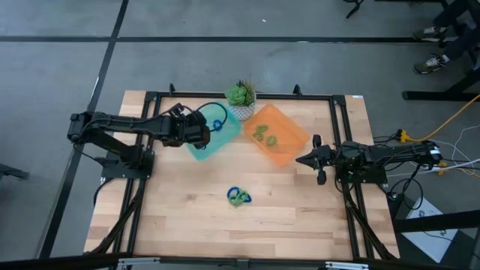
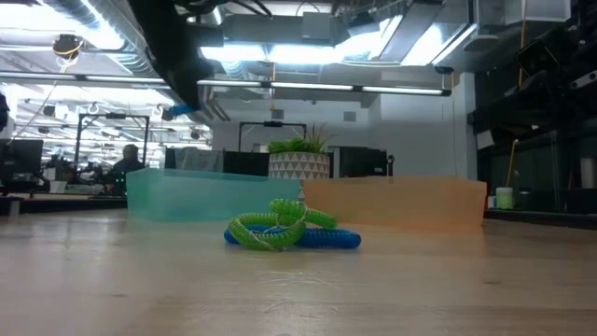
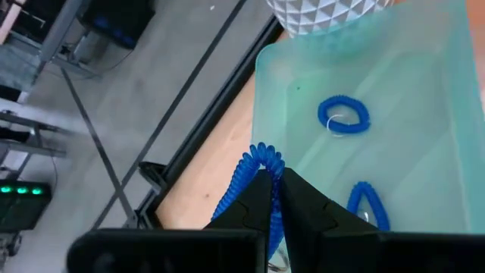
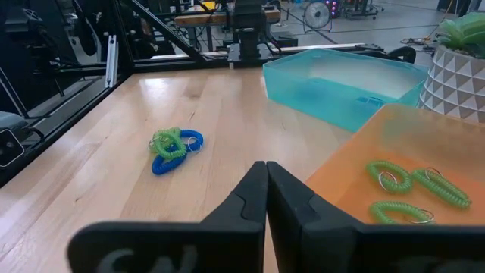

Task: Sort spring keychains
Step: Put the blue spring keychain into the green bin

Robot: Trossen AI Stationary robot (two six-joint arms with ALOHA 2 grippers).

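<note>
The translucent teal plastic tray (image 1: 217, 135) serves as the landmark here, lying on the pale wooden table (image 1: 187, 217) next to the green potted plant in a white faceted pot (image 1: 241, 99).

The left gripper (image 3: 274, 182) hangs above the teal tray's edge, its fingers pinched tight on a bright blue coiled plastic spring keychain (image 3: 246, 178), whose stretched coil hangs down beside the fingers. Inside the teal tray lie 2 more blue coiled keychains: one a closed round loop with a small metal ring (image 3: 343, 115), the other a longer loop (image 3: 369, 205) partly hidden behind the fingers.

Just beside the teal tray, on the side away from the left arm, sits a translucent orange plastic tray (image 1: 289, 139) holding green coiled keychains (image 4: 413, 186); the right wrist view shows 3 of them, each a slim tight spiral with a metal ring.

Out on the bare table, well apart from the teal tray toward the front edge, a green coiled keychain (image 2: 275, 227) lies tangled over a blue coiled keychain (image 2: 326, 239), the two touching.

The right gripper (image 1: 318, 158) waits beyond the orange tray, on the far side from the teal tray, its fingers pressed together with nothing between them.
</note>
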